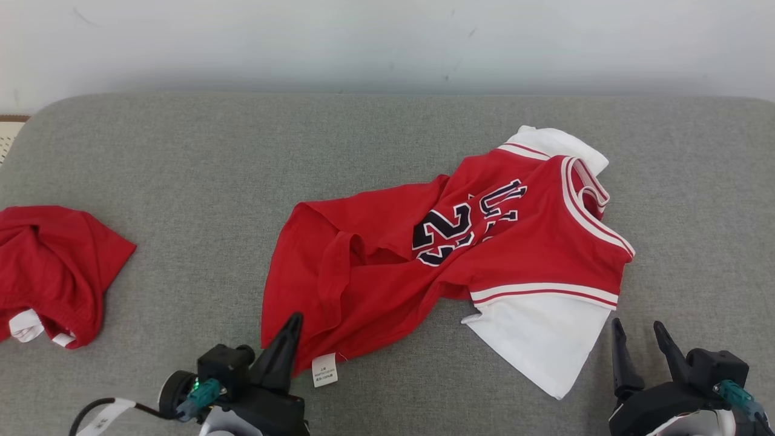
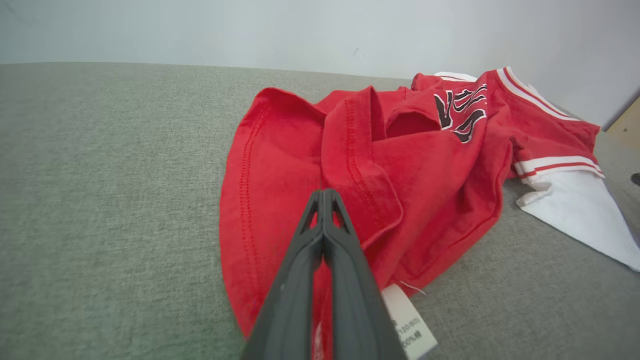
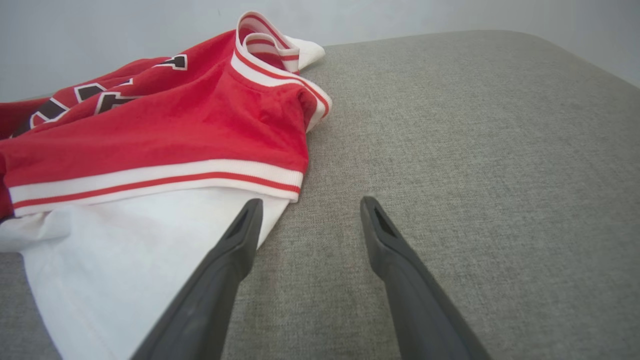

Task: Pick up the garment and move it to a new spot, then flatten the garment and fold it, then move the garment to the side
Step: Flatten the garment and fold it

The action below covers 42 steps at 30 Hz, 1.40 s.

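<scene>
Noted jersey [image 1: 375, 254] lying crumpled on cushion [image 1: 181, 151], centre to right, white sleeve [image 1: 539, 339] toward near edge. Found left gripper [image 1: 295, 318] closed, fingers pressed together, tips over near red hem, just beside label [image 1: 324, 369]; cannot tell whether cloth is pinched. Found right gripper [image 1: 637, 324] spread open, holding nothing, just beside sleeve. Logged second red garment [image 1: 54, 260] at far left, well apart.

Jersey [image 1: 375, 260] sprawls mid-surface [image 1: 181, 169], collar end to the right, hem to the left, one sleeve [image 1: 539, 339] spilling near-right. Left gripper [image 1: 295, 320] sits over the near-left hem, care label [image 1: 324, 369] just beside it. Right gripper [image 1: 637, 330] is right of that sleeve. A crumpled garment [image 1: 54, 260] lies well apart, far left.
</scene>
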{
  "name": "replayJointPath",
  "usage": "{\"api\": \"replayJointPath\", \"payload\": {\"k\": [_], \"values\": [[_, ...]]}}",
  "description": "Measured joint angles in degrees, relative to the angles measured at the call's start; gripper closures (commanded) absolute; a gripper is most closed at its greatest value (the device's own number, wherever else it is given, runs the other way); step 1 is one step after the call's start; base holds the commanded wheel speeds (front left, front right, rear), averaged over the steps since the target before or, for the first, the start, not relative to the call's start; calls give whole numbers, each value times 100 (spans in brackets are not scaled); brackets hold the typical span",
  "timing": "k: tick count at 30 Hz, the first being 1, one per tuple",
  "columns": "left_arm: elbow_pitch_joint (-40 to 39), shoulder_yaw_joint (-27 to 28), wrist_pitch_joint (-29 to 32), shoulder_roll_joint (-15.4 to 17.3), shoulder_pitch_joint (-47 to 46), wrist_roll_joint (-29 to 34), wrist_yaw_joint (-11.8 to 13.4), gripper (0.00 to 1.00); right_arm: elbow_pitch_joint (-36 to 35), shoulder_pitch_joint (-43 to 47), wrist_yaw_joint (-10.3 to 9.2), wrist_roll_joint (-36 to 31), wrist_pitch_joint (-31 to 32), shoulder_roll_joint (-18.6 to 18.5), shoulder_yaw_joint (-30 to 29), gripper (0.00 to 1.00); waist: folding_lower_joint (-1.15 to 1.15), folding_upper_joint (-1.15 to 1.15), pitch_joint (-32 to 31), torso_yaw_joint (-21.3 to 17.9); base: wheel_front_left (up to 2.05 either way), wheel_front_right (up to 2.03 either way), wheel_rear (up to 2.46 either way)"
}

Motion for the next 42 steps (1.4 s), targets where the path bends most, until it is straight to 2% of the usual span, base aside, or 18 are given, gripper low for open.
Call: {"api": "replayJointPath", "payload": {"k": [2,3,4,19,20,22,24,25,26,27,29,30,31,32,33,34,37,42], "values": [[-48,-114,0,-3,1,-2,-42,100,5,-7,0,0,0,1,19,0,0,0,8,-1,0,0,0],[-63,-234,0,-1,4,-2,-43,43,9,-10,0,0,-1,10,32,0,0,0,9,-10,0,0,0],[-58,-277,0,-2,8,-3,-44,0,13,-10,0,0,-1,18,37,0,0,0,8,-15,0,0,0],[320,-338,0,-2,-20,14,104,0,63,-12,0,40,0,18,18,0,0,0,49,-96,0,0,0],[341,-332,0,-2,-24,13,119,7,63,-12,0,40,-1,18,15,0,0,0,50,-97,0,0,0],[371,-323,0,-2,-26,13,138,11,66,-12,0,40,0,16,15,0,0,0,52,-97,0,0,0],[404,-326,0,-2,-29,11,157,20,69,-12,0,40,-1,15,16,0,0,0,52,-97,0,0,0],[415,-328,0,-1,-29,7,158,29,71,-12,0,41,-1,15,18,0,0,0,50,-97,0,0,0],[424,-326,0,-2,-29,4,160,44,73,-12,0,41,-1,15,19,0,0,0,48,-97,0,0,0],[431,-321,0,-2,-29,-10,163,53,76,-12,0,42,0,14,18,0,0,0,46,-98,0,0,0],[415,-299,0,-2,-33,-31,181,62,86,-12,0,47,0,12,19,0,0,0,46,-96,0,0,0],[412,-293,0,-1,-41,-31,186,75,89,-12,0,52,0,11,20,0,0,0,47,-93,0,0,0],[411,-290,0,-1,-47,-31,186,80,93,-12,0,59,0,11,22,0,0,0,47,-90,0,0,0],[409,-288,0,-2,-49,-32,186,96,96,-12,0,66,-1,11,25,0,0,0,45,-88,0,0,0],[411,-286,0,-2,-50,-34,186,96,99,-12,0,69,-1,11,29,0,0,0,44,-87,0,0,0],[410,-276,0,-2,-49,-71,187,100,104,-12,0,78,0,11,35,0,0,0,42,-85,0,0,0],[344,-194,0,-5,-39,-230,230,100,116,-10,0,90,0,10,47,0,0,0,30,-74,0,0,0],[99,290,0,-8,30,-593,521,100,134,-7,0,91,-1,-12,33,0,0,0,11,-26,0,0,0]]}}
